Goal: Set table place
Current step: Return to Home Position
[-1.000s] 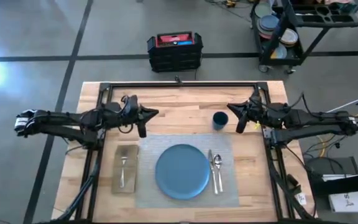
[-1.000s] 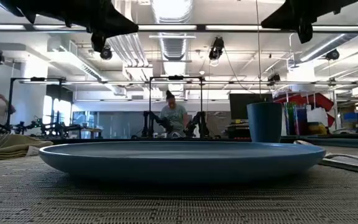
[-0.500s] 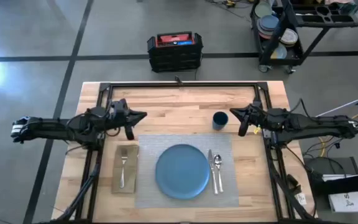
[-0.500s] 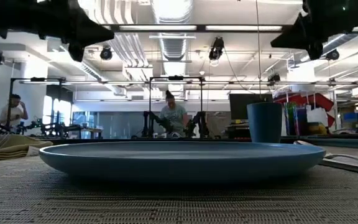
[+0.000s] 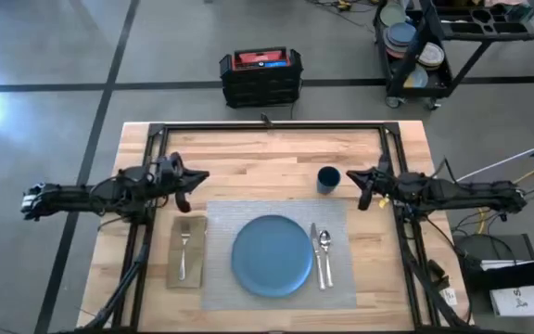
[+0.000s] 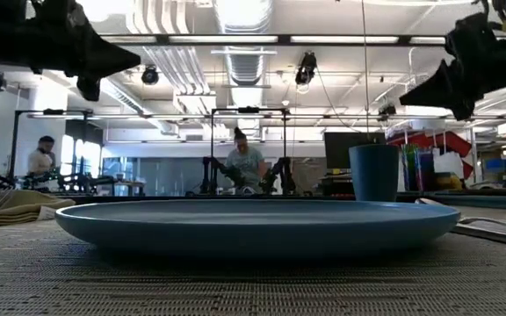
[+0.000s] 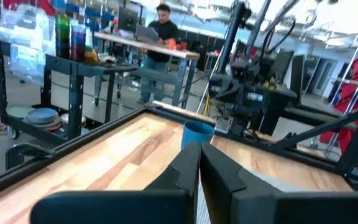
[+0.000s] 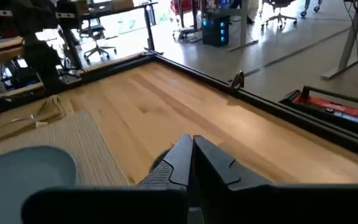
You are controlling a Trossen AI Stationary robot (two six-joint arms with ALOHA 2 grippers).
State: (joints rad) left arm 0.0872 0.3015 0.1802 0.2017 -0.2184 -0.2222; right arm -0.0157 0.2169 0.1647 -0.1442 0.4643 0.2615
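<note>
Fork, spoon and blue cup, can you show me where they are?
silver fork [image 5: 184, 255]: high view, middle of its handle.
silver spoon [image 5: 327, 260]: high view, on its handle.
small dark-blue cup [image 5: 328, 178]: high view, its open top.

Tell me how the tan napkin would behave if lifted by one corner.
The napkin is folded cloth, so it would likely droop and unfold. It looks thin, probably light. The fork lying on it would probably slide off.

The wooden table [image 5: 267, 158] carries a grey woven placemat [image 5: 216, 278] near its front edge. A tan napkin [image 5: 196, 271] lies just beside the mat's left side. A dark-blue cup [image 5: 328, 179] stands on bare wood behind the mat.
</note>
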